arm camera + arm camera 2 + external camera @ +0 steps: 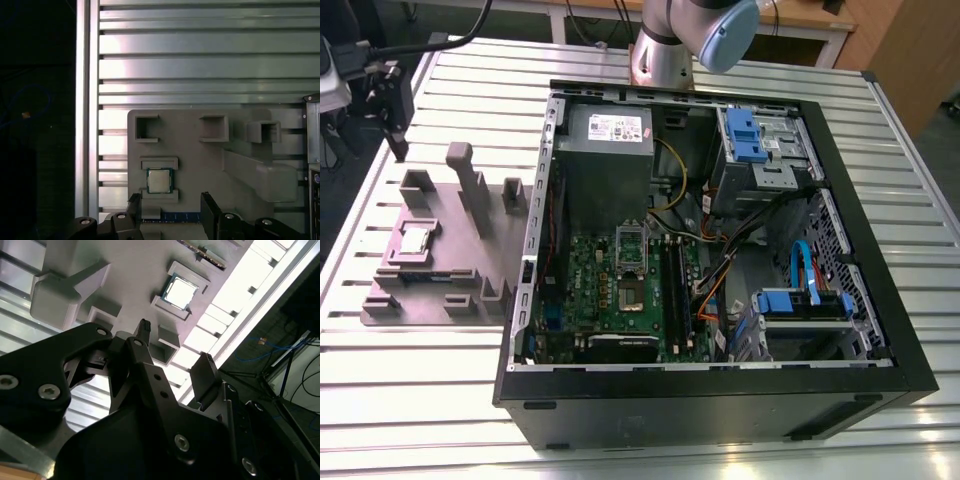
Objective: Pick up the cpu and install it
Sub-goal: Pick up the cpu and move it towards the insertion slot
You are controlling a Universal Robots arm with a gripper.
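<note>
The cpu [417,238] is a small silvery square chip lying flat in a framed pocket on a grey fixture plate [455,262], at the exterior view's left of the open computer case [720,400]. In both wrist views the cpu [159,180] [181,291] lies below and just ahead of my gripper [171,204] [175,342]. The black fingers [210,202] stand apart with nothing between them. In the exterior view the gripper [396,140] hangs above the table beyond the plate's far corner. Inside the case, the dark metal-framed socket [631,272] sits on the green motherboard [585,290].
Upright grey posts [470,185] and blocks rise from the fixture plate around the cpu. The case holds a grey power supply [605,150], blue drive brackets [745,135] and loose cables [720,270]. The table [420,400] is ribbed metal; its edge [82,100] runs near the plate.
</note>
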